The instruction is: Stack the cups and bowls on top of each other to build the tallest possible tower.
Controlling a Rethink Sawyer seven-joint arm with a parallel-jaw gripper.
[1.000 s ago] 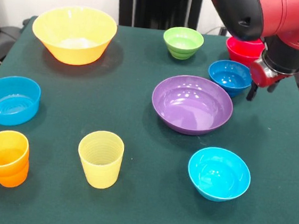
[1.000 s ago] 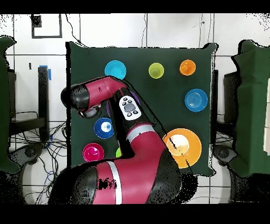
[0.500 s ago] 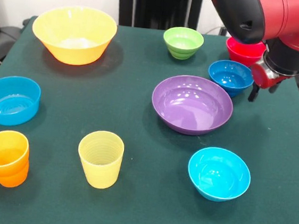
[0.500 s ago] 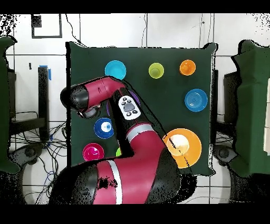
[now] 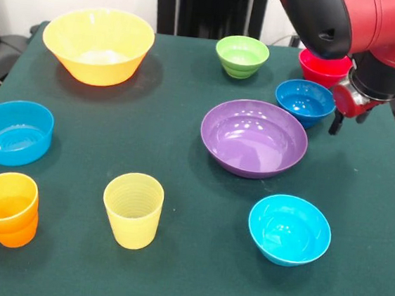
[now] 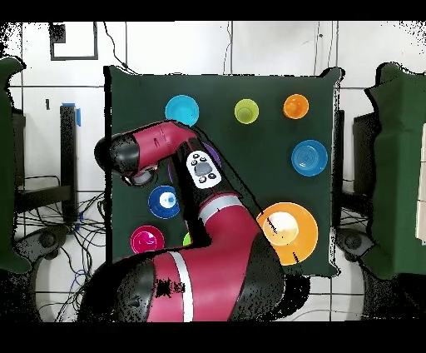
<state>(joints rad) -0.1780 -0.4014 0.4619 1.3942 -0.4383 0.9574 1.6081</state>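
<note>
A: Front view, left to right: what sits along the near edge?

B: The orange cup (image 5: 5,207) at the near left, the light blue bowl (image 5: 12,131) just behind it, then the pale yellow cup (image 5: 133,209), all upright and apart on the green table (image 5: 175,160).

A: And the far left?

B: The large yellow-orange bowl (image 5: 98,44). To its right, near the far edge, stands the lime green bowl (image 5: 242,56).

A: The middle?

B: The purple bowl (image 5: 254,138) lies right of centre, with the cyan bowl (image 5: 289,229) nearer and to its right. The dark blue bowl (image 5: 303,101) stands just behind the purple one.

A: Where is the tower?

B: The red bowl (image 5: 321,65) is at the far right, behind the dark blue bowl, partly hidden by the arm (image 5: 365,28). I cannot make out the tumbler in it.

A: The gripper?

B: The gripper (image 5: 344,114) hangs just right of the dark blue bowl. Only dark tips show below the wrist; I cannot tell how wide it is, and nothing shows in its grasp.
</note>
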